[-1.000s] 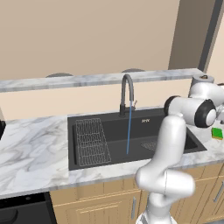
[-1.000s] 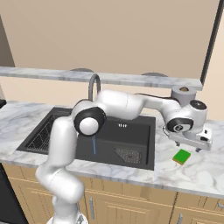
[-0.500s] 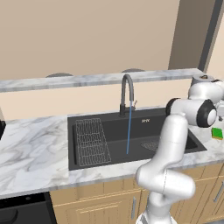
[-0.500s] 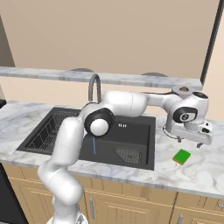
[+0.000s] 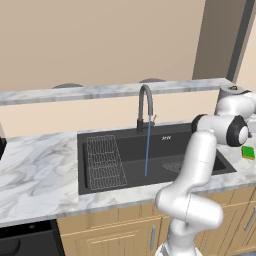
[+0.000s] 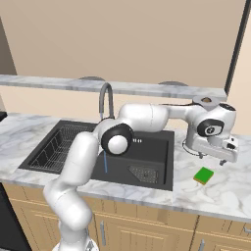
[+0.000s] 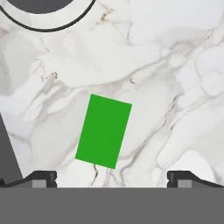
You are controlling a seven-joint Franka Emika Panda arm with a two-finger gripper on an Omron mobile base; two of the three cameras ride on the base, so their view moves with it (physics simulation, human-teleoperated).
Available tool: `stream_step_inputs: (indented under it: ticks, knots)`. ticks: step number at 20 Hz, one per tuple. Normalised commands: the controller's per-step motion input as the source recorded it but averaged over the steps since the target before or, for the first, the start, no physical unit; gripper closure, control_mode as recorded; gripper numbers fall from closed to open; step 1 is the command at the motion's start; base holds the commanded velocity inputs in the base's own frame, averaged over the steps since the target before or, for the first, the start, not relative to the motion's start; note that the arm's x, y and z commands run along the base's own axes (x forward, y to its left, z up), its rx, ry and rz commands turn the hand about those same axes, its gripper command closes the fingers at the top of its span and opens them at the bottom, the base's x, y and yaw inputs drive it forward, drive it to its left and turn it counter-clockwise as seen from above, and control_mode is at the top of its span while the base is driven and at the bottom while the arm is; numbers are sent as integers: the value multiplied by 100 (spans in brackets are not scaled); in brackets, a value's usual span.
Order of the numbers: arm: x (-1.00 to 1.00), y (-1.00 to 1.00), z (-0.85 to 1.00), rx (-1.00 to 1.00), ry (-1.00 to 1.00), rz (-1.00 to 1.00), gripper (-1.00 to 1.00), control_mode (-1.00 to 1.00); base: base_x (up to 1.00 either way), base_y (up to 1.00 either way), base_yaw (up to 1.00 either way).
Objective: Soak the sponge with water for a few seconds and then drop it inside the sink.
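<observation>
My gripper [image 7: 112, 178] spread wide over the flat green rectangular sponge [image 7: 103, 131], lying on veined white marble counter [image 7: 175, 87], right of the dark sink [image 6: 157, 179], thin blue water [image 5: 147, 149] running

In the hand view, a dark round thing [image 7: 41, 11] at 11 o'clock is cut off by the top edge, so what it is cannot be told. The sink [image 7: 8, 146] shows as just a dark sliver at 8 o'clock, cut by the left edge. In the left base view, the white arm [image 5: 207, 150] hides the right part of the basin, and the sponge [image 5: 248, 152] at 3 o'clock is clear of it.
</observation>
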Motion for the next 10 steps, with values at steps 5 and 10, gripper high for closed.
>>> stream_step_inputs:
  ticks: [5,10]
  knots:
    - [9,0,-15,5,0,0,-100,-100,0,0,0]
    - [14,0,-16,1,0,-1,-100,-100,0,0,0]
